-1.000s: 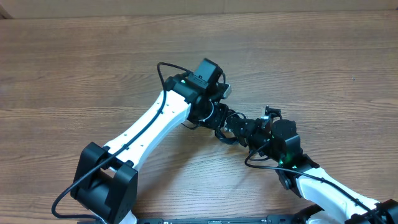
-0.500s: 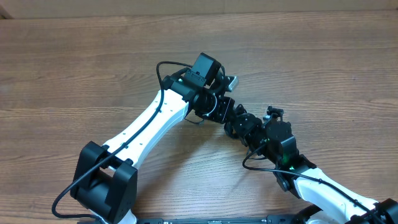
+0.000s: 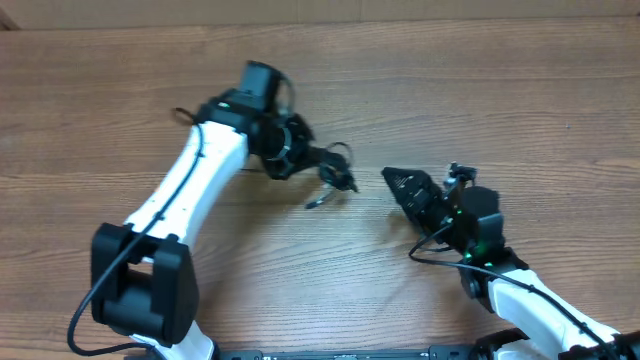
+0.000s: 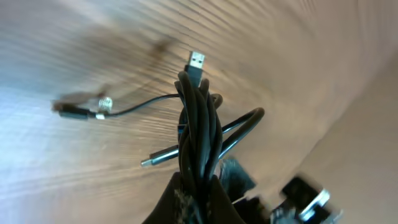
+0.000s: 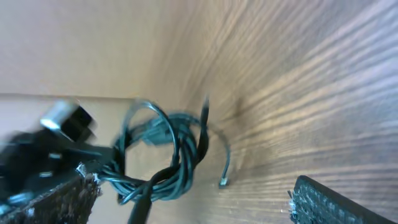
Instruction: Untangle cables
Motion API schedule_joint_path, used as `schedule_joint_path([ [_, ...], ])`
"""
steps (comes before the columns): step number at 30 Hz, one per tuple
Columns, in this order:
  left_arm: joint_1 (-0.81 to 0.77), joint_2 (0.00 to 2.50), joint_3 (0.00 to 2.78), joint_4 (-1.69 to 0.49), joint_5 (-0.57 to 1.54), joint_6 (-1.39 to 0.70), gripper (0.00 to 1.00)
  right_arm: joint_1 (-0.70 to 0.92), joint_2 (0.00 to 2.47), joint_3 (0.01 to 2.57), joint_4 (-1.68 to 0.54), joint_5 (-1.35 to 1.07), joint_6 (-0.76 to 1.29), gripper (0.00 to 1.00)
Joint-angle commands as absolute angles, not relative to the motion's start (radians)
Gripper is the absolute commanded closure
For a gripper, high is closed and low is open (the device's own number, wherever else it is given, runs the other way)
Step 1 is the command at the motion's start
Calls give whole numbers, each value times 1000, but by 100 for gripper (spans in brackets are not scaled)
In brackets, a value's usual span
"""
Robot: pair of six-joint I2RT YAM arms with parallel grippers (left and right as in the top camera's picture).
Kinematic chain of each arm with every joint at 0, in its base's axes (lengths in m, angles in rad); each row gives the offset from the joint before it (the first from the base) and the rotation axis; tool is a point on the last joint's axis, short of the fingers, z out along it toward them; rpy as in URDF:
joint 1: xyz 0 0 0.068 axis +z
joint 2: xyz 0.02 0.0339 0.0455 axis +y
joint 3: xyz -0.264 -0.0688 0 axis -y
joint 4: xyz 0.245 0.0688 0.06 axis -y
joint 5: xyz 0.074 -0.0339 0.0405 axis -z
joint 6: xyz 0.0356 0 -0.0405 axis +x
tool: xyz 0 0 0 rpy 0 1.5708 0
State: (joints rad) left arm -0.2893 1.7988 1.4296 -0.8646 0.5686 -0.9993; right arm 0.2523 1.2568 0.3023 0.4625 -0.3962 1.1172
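Left wrist cam, closest in: the left gripper [image 4: 198,186] has its jaws pinched tight on the cables [image 4: 199,130], a twisted black bundle with a USB plug [image 4: 197,60] at the far tip and one thin strand trailing sideways over the bench [image 4: 311,56]. Right wrist cam gives me what that one can't, the right gripper [image 5: 193,183] with jaws spread wide and the bundle hanging just beyond them. Only the overhead shows me both arms apart, cables mid-bench at the left one's tip.
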Motion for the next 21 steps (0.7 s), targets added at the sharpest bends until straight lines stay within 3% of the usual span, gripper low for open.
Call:
schedule_joint_path([
  [1, -234, 1771, 1448, -894, 606, -1237, 96, 218, 1242, 297, 465, -504, 1090, 0],
  [6, -217, 1771, 1448, -994, 696, -1427, 96, 252, 1242, 297, 462, -561, 1100, 0],
  [9, -223, 1771, 1448, -1046, 695, -1539, 85, 311, 1242, 297, 462, -567, 1128, 0],
  [15, -226, 1771, 1448, -1103, 700, -1637, 94, 459, 1242, 297, 462, -472, 1106, 20],
  [18, -226, 1771, 1448, -1132, 700, -1678, 95, 517, 1242, 297, 462, -401, 1106, 36],
  [21, -233, 1771, 1448, -1135, 702, -1676, 95, 559, 1242, 297, 462, -343, 1106, 38],
])
